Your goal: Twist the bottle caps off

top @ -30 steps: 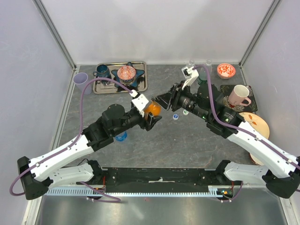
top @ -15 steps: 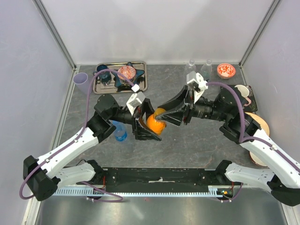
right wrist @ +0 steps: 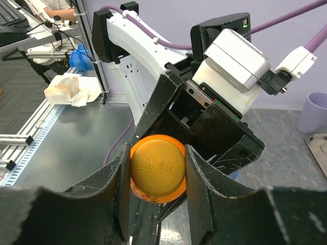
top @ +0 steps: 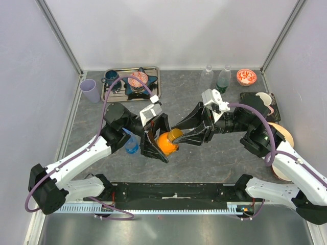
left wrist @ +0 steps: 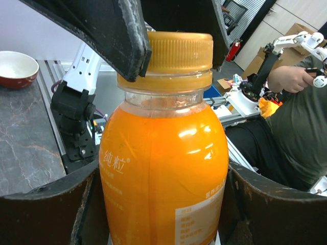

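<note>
Far left: lilac cup (top: 89,91) and a metal tray (top: 155,92) of crockery at the back of the table (top: 204,153).

Left of centre: small blue bottle (top: 132,147) stands on the table, just beside the left arm. Its cap is too small to make out.

Centre: left gripper (top: 159,142) is clamped on the orange bottle (top: 164,145), one finger on each side of the body, both touching. The bottle is tilted, neck toward the right arm. In the left wrist view the body fills the gap between the two lower fingers.

Orange cap (top: 175,135) sits on the bottle neck, squarely between the right gripper's jaws. Right gripper (top: 176,136) is closed narrow on it. In the right wrist view both fingers (right wrist: 202,189) press the cap rim on opposite sides. In the left wrist view they overlap the cap's upper edge. Cap looks seated on the neck ring, no gap visible.

Right of centre, far edge: two clear bottles (top: 223,79) stand well apart from both grippers. Caps too small to read.

Far right: red bowl (top: 246,76), pink mug (top: 263,99), tan plate (top: 284,137).
</note>
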Controlling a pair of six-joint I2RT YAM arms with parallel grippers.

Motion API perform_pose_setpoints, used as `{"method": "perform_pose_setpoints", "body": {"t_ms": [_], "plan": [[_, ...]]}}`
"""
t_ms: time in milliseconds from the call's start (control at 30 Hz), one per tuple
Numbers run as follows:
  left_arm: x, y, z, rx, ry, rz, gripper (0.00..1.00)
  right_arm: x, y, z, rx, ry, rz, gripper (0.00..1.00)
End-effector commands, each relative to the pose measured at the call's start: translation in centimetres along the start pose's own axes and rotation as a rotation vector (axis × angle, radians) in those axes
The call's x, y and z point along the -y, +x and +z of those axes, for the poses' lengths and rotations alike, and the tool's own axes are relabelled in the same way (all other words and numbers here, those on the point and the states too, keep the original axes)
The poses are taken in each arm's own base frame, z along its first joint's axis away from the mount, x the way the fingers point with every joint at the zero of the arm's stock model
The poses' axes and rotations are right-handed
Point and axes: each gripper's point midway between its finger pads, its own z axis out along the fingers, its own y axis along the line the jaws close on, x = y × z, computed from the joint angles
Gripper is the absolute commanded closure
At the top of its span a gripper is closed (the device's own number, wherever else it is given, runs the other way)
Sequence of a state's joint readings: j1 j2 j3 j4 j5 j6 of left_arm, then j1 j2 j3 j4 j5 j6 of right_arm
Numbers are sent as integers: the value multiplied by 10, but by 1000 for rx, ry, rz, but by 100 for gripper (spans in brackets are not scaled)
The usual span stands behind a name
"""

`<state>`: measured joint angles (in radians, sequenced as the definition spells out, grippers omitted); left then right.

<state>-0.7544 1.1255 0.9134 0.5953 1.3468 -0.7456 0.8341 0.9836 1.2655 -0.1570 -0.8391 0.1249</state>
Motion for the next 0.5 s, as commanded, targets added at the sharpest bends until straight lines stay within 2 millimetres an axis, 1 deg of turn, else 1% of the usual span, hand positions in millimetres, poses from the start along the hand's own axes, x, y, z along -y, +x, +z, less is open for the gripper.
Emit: {"method": "perform_pose_setpoints", "body": {"t_ms": [0,33,67,100,133,167,200,233,267,467], "plan": [[2,-40,-2,87,-93,179,85,-5,43,-1,-136,-16,149,82],[-2,-36,-2,81,-112,151,85,-3,40,-1,-130,1,149,74],[-6,-35,-3,78,-128,171,86,3,38,-1,-123,40,147,64],[-9,-37,-4,86,-152,178,87,4,32,-2,-111,58,147,55],[-13,-33,-5,79,-172,155,87,7,28,-3,-100,81,141,52],[-16,-32,-5,78,-186,176,88,13,24,-4,-89,123,137,50],[-20,-32,-6,82,-206,175,88,15,19,-5,-76,144,134,45],[-21,-31,-7,81,-217,175,88,16,14,-7,-64,162,127,43],[-23,-29,-8,77,-227,176,88,24,11,-9,-53,210,124,42],[-25,-22,-10,64,-253,180,87,37,-9,-13,-3,310,132,32]]}}
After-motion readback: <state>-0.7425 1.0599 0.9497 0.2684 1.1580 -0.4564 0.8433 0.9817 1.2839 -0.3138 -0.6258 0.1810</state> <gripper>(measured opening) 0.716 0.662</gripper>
